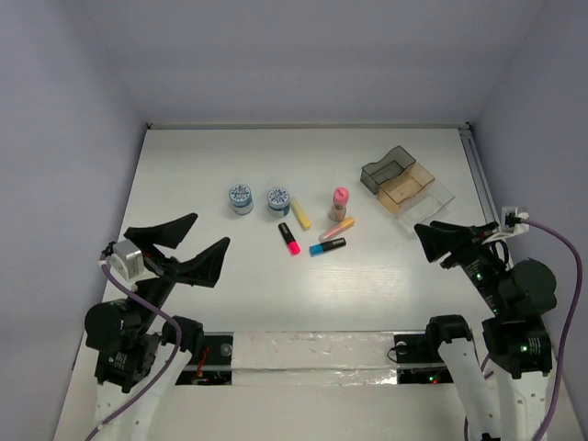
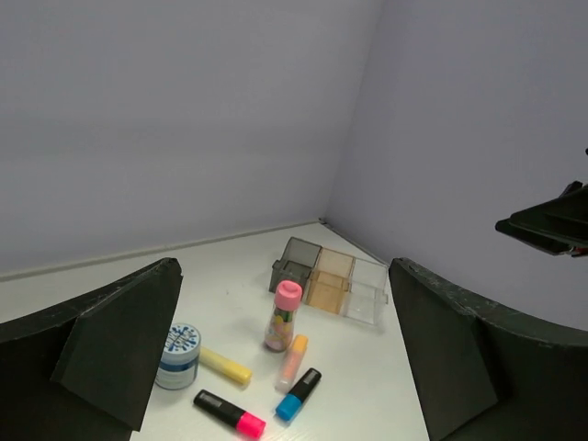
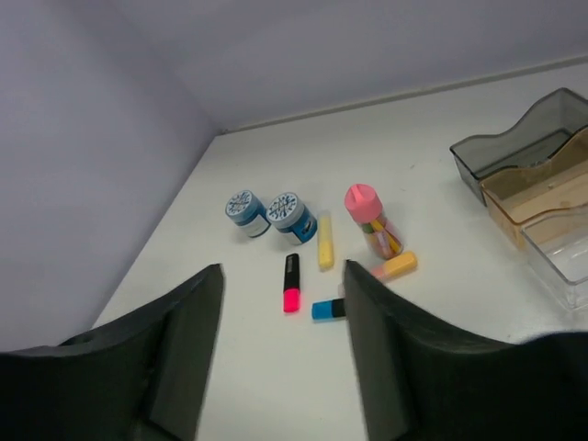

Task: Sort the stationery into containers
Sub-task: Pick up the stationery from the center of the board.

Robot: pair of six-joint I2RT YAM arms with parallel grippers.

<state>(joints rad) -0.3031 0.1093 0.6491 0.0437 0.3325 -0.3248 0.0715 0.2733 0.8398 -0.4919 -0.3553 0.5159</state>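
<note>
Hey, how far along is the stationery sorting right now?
Done: nothing; the trays look empty. In hand: nothing; the left gripper and right gripper are open. Remaining: both rolls, the glue stick and four highlighters sit on the table.

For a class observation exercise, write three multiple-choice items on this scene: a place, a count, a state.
1. Where is the glue stick? A. in the amber tray B. in a gripper C. on the table, outside the trays
2. How many blue-white rolls are there? A. two B. one C. four
3. How are the left gripper and right gripper? A. both shut on rolls B. both open, empty C. left open, right shut
1 C: it stands on bare table left of the trays. 2 A: two sit side by side. 3 B: fingers spread, nothing between them.
</note>
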